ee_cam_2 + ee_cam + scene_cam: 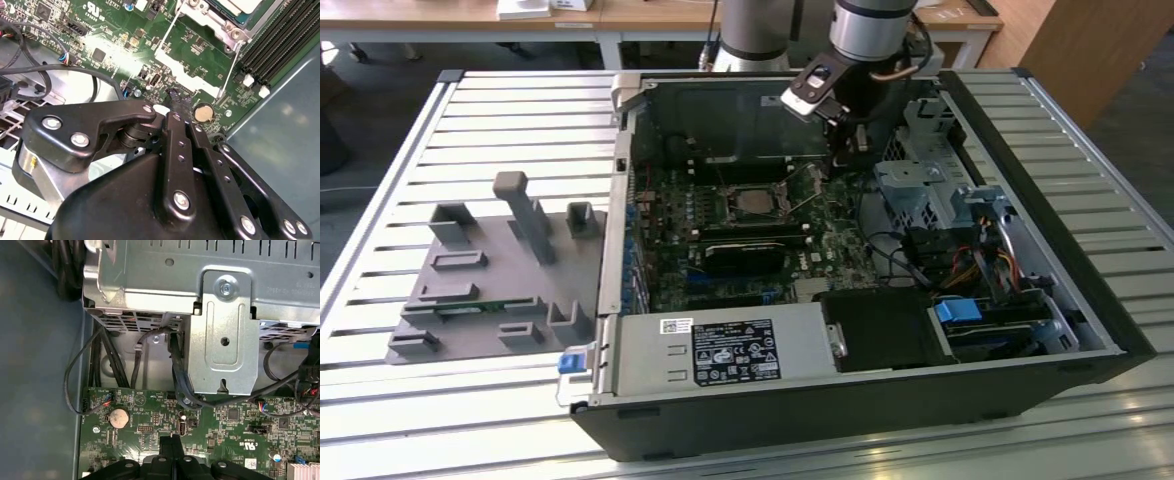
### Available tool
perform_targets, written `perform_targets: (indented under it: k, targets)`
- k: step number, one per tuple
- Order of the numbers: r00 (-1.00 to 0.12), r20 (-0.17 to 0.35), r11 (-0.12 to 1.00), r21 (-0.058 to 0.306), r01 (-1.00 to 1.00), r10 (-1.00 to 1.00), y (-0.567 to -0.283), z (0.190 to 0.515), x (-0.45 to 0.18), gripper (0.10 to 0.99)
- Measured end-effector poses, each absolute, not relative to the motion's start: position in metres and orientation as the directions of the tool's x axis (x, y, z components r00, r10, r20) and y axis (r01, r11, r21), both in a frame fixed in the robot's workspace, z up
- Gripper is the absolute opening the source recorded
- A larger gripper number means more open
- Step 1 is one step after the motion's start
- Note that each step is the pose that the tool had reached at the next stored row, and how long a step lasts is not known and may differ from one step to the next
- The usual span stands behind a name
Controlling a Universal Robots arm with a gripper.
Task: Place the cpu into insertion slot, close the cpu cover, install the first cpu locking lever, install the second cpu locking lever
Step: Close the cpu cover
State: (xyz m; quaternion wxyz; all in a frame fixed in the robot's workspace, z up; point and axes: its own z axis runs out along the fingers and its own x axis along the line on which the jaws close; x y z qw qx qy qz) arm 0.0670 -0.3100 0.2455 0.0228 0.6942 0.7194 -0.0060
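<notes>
We begin with a slatted metal table [494, 120] that carries everything. At the exterior view's left lies a grey fixture plate [494, 285], and beside it stands the open computer case [1081, 230] with its green motherboard [670, 230]. Near the board's middle sits the insertion slot [750, 200]. In the second wrist view the cpu [235, 4] rests in it, its pale top ringed by the cpu cover [220, 25], which looks lowered. We judge those two steps done. The locking levers [167, 31] are thin wire rods standing free, so we judge both unlatched. Further right the gripper [845, 158] hovers over the board, apart from the slot. Its fingers are pressed together with nothing seen between them. Just beyond it sits the metal drive cage [914, 190].
</notes>
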Motion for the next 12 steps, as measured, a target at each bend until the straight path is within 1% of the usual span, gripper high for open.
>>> perform_targets:
  k: [12]
  targets:
    - [-0.035, -0.041, 0.036, 0.023, 0.999, 0.999, -0.310, 0.244, 0.054, 0.106]
